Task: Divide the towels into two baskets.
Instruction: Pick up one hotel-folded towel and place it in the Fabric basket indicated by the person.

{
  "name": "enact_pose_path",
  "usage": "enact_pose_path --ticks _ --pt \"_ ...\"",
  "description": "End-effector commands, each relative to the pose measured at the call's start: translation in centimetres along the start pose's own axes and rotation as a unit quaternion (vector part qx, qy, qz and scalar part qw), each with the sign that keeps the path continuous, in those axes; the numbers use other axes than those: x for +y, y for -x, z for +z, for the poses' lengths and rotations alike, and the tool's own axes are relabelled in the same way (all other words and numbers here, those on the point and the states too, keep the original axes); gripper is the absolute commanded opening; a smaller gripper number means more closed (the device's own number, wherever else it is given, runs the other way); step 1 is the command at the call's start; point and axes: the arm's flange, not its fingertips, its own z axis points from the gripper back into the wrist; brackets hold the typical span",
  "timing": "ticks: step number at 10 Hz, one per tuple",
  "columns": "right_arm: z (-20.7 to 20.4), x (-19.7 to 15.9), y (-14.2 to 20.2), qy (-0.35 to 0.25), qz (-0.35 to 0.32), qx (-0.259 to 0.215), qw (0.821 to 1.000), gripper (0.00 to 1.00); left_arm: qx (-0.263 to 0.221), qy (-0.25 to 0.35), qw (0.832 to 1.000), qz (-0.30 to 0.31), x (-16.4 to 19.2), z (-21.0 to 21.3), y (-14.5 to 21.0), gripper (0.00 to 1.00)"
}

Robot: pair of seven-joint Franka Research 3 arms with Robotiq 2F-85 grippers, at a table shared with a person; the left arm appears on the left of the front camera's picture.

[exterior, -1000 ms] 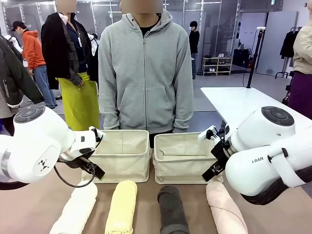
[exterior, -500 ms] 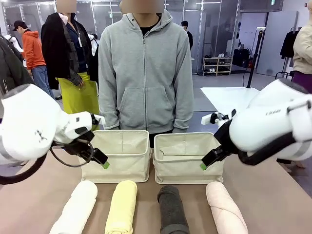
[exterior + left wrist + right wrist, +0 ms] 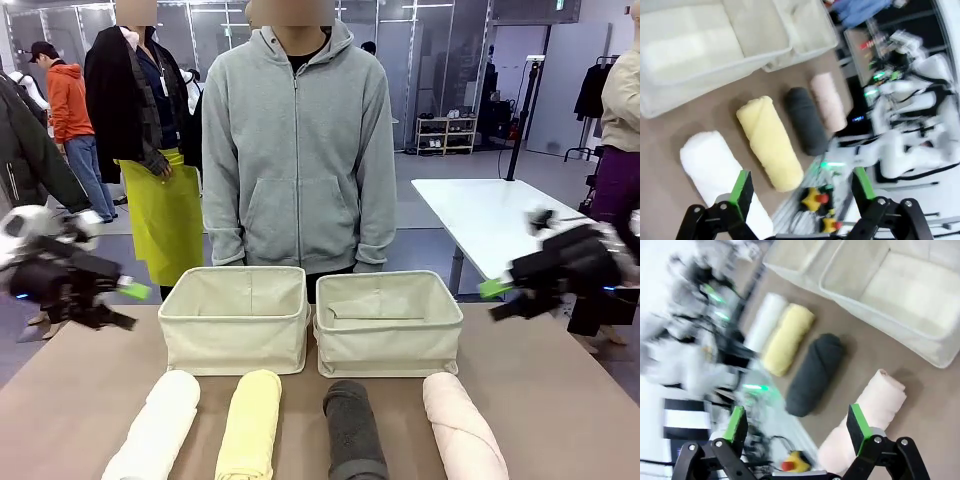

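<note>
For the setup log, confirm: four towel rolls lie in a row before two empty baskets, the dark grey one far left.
Wrong: in the front view the white towel is far left; the dark grey towel lies third. The rest holds.

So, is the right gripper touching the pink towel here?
Apart. In the front view the right gripper hangs raised at the right side of the table, fingers open, well clear of the pink towel lying at the near edge.

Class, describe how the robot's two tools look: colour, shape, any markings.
The left tool and right tool match: black, two-fingered, built of bolted link bars, each finger tipped with a bright green pad. No lettering is legible.
</note>
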Motion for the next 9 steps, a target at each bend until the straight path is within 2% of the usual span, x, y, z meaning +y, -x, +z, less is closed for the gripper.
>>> enact_pose_path --ticks 1,2,4,5,7,8,9 --pt "5.0 -5.7 1.8 -0.081 -0.108 -0.08 0.988 1.0 -0.078 0.06 0.992 0.077 5.0 5.1 2.4 1.0" --pt "8.2 -6.9 3.8 -0.091 -0.128 -0.121 0.98 1.0 -0.123 0.079 0.986 0.084 6.2 8.2 4.4 1.0" --pt "14.9 -8.0 8.6 -0.09 -0.158 -0.215 0.96 1.0 -0.227 0.067 0.966 0.106 7.1 14.9 9.5 1.0" --pt "17.3 -8.2 10.7 -0.087 -0.167 -0.251 0.95 1.0 -0.26 0.053 0.957 0.118 7.2 17.3 11.5 1.0" --pt "19.8 -7.8 12.7 -0.061 -0.18 -0.281 0.941 1.0 -0.273 0.009 0.949 0.156 7.1 20.2 12.9 1.0" --pt "19.5 -7.2 12.1 -0.034 -0.171 -0.267 0.948 1.0 -0.272 -0.013 0.949 0.162 6.9 20.2 11.8 1.0" --pt "20.7 -9.0 13.6 -0.065 -0.181 -0.271 0.943 1.0 -0.28 0.026 0.948 0.146 8.3 20.8 13.5 1.0"
